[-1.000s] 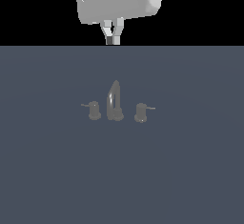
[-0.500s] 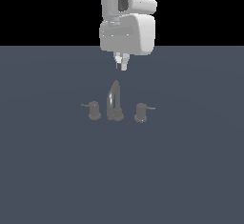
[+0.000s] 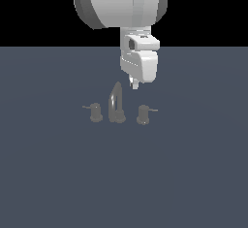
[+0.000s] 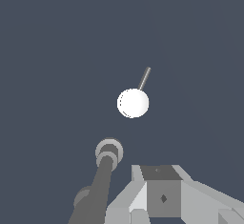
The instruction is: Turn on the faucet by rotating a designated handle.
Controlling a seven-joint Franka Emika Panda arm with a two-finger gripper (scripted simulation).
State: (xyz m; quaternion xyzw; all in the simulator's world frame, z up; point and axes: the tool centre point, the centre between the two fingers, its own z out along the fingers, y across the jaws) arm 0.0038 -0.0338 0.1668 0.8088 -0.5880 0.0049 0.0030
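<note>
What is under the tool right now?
Bare grey surface beside the handle; the tool hangs above, not touching. In the wrist view white glare covers that knob's top.

A flat slate-blue surface (image 3: 193,173) carries the faucet (image 3: 116,106), its handle (image 3: 143,114) and a twin knob (image 3: 95,112).

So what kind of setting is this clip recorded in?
A bare simulated test scene, not a real kitchen or bathroom: a flat slate-blue floor under black emptiness, a small dull-grey three-piece faucet standing with no sink, and a white robot gripper above it.
</note>
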